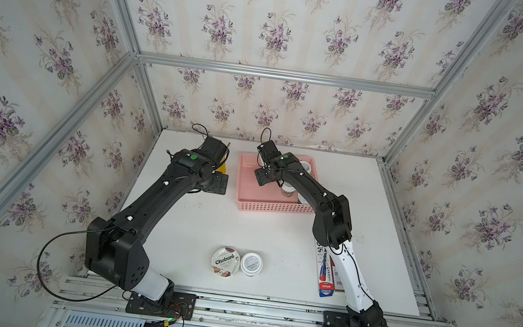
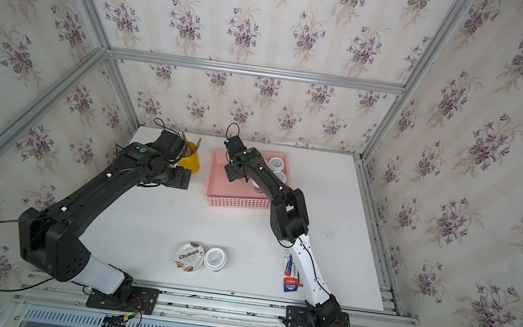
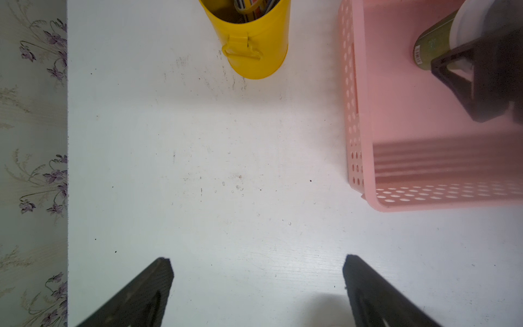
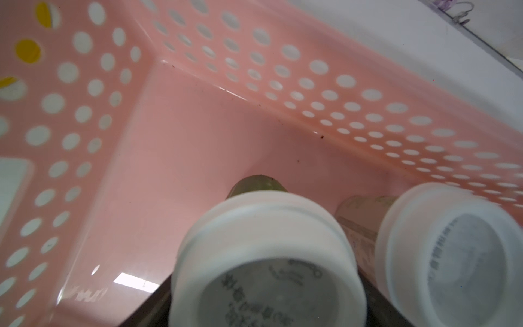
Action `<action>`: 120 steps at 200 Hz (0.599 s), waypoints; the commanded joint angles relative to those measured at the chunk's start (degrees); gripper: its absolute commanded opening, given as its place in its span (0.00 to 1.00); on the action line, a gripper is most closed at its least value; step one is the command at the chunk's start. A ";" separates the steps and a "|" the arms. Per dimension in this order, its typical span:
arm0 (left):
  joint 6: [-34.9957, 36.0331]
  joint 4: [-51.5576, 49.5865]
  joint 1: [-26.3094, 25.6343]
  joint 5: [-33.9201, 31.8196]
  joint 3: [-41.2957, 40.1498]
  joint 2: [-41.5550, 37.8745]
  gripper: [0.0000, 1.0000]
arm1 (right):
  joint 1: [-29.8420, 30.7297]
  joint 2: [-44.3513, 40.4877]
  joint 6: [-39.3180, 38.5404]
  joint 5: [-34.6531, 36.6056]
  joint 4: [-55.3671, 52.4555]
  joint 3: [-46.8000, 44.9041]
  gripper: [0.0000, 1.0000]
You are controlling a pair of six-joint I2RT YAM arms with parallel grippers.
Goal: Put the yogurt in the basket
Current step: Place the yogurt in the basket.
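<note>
In basket (image 4: pixel 311 85), right claw (image 4: pixel 268 308) around cup (image 4: pixel 254 226), grip unclear

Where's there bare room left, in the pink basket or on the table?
Basket: left half bare; right side crowded with cups and the green cup in the right fingers. Table: wide bare patch between pencil cup, basket and the two front cups.

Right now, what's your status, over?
Left hand open, empty. Right hand holds green yogurt cup inside basket. Chobani cup, white-lidded cup on table. Nothing blocking.

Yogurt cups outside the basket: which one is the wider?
The Chobani cup, with its brand name on the lid; the white-lidded cup beside it is narrower.
</note>
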 commanded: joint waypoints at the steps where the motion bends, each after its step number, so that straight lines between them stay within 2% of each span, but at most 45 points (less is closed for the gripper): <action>1: -0.43 0.45 0.21 0.38 0.31 0.19 0.99 | -0.11 -1.63 -0.24 -0.04 -1.21 0.38 0.77; 71: -0.38 0.53 0.78 0.99 0.40 -0.37 0.99 | -0.20 -3.20 -0.07 -1.17 -6.73 0.44 0.77; 120: -0.31 0.59 0.81 1.08 0.02 -0.83 0.99 | -0.20 -2.23 -0.16 -1.34 -6.70 0.45 0.77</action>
